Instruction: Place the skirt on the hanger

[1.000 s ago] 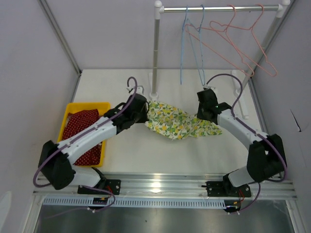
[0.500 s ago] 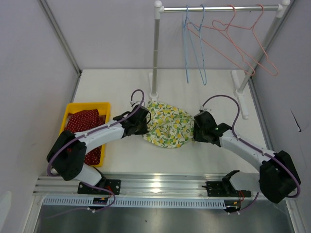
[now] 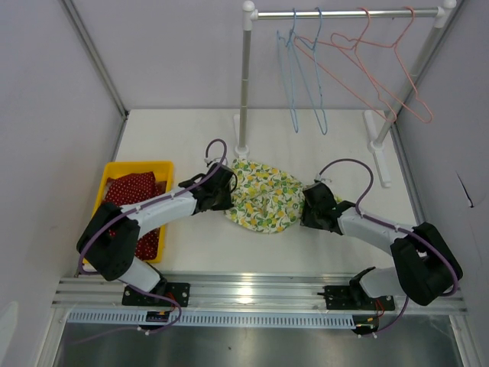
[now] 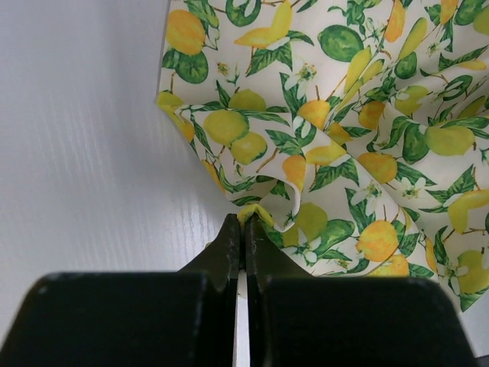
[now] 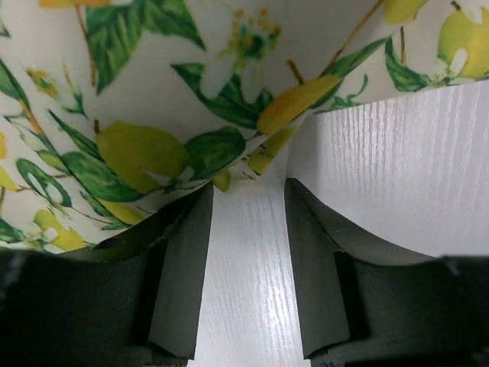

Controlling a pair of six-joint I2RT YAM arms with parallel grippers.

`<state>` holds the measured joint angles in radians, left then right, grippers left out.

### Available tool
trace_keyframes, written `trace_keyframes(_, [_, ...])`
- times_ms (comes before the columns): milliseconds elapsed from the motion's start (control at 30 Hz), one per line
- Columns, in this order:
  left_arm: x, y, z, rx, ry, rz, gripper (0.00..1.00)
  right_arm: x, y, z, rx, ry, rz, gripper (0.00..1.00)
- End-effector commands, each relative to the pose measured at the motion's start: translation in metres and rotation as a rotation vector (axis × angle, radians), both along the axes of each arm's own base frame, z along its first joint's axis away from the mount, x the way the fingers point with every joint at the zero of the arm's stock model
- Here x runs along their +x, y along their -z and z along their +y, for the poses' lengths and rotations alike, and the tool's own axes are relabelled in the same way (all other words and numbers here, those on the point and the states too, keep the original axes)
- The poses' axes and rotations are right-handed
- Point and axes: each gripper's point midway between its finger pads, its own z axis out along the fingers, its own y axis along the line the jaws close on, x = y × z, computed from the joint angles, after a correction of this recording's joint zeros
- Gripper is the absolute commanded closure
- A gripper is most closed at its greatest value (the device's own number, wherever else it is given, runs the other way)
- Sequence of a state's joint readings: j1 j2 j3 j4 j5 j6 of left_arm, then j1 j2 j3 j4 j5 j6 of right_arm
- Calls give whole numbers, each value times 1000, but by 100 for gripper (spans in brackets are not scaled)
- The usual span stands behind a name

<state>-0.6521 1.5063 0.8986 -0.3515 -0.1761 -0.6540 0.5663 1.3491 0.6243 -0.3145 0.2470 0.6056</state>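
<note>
The lemon-print skirt (image 3: 266, 199) lies bunched on the white table between the two arms. My left gripper (image 3: 224, 191) is at its left edge, jaws shut on a fold of the fabric (image 4: 256, 214). My right gripper (image 3: 307, 208) is at the skirt's right edge, jaws open, with bare table between them and the cloth edge (image 5: 260, 164) just ahead. Blue wire hangers (image 3: 306, 76) and pink wire hangers (image 3: 374, 65) hang from the rail (image 3: 344, 13) at the back.
A yellow bin (image 3: 108, 183) holding a red dotted garment (image 3: 130, 200) stands at the left. The rack's post (image 3: 245, 84) stands just behind the skirt, its other foot (image 3: 378, 145) at the right. Grey walls close in the sides.
The skirt, stretched out a second ago, has been lowered onto the table. The right gripper came down to the table and let go of the cloth. The hangers swing slightly.
</note>
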Motion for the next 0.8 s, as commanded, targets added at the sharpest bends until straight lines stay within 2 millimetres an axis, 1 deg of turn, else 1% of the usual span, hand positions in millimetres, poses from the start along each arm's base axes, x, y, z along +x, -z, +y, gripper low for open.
trace_keyframes(0, [15, -22, -8, -46, 3, -61, 100, 19, -12, 8, 38, 44, -101, 51])
trace_keyframes(67, [15, -23, -8, -47, 5, -63, 100, 19, -10, 3, 37, 64, -105, 51])
trace_keyframes(133, [16, -22, -7, -43, 5, -59, 100, 19, -6, 0, 33, 78, -104, 53])
trace_keyframes(233, [17, -22, -7, -38, 7, -61, 100, 19, 4, -2, 26, 84, -88, 68])
trace_keyframes(267, [17, -23, -6, -37, 4, -62, 100, 18, 7, -2, 21, 84, -77, 80])
trace_keyframes(300, [17, -22, -5, -36, 3, -61, 100, 15, 10, -3, 15, 81, -65, 86])
trace_keyframes(333, [16, -23, -5, -35, 5, -61, 100, 15, 8, -1, 20, 78, -62, 92])
trace_keyframes(367, [17, -25, -6, -39, 5, -64, 100, 7, 8, -3, 7, 72, -38, 99])
trace_keyframes(400, [16, -25, -5, -37, 7, -65, 100, 5, 4, -2, 4, 70, -36, 100])
trace_keyframes(433, [15, -27, -4, -34, 7, -64, 100, 1, -7, 2, 10, 56, -49, 100])
trace_keyframes(467, [15, -30, -2, -30, 6, -71, 100, -14, -8, -5, -27, 45, -2, 100])
trace_keyframes(500, [16, -32, 0, -22, 8, -77, 100, -18, -19, -4, -34, 37, -9, 100])
trace_keyframes(533, [12, -31, 3, -7, 10, -65, 100, -26, -26, 0, -31, 9, -11, 100])
trace_keyframes(567, [13, -37, 5, -6, 6, -77, 100, -40, -37, -6, -32, 2, -1, 100])
trace_keyframes(633, [10, -39, 8, 4, 4, -73, 100, -57, -48, -3, 8, -28, 25, 100])
trace_keyframes(667, [5, -41, 12, 3, -4, -67, 100, -70, -56, -4, 39, -34, 33, 100])
trace_keyframes(700, [1, -41, 14, 2, -4, -56, 100, -85, -58, 8, 91, -73, 62, 99])
trace_keyframes(733, [-1, -43, 16, -1, -12, -60, 100, -87, -63, 11, 119, -83, 52, 99])
trace_keyframes(767, [-6, -42, 20, 9, -21, -47, 100, -101, -65, 14, 144, -79, 81, 99])
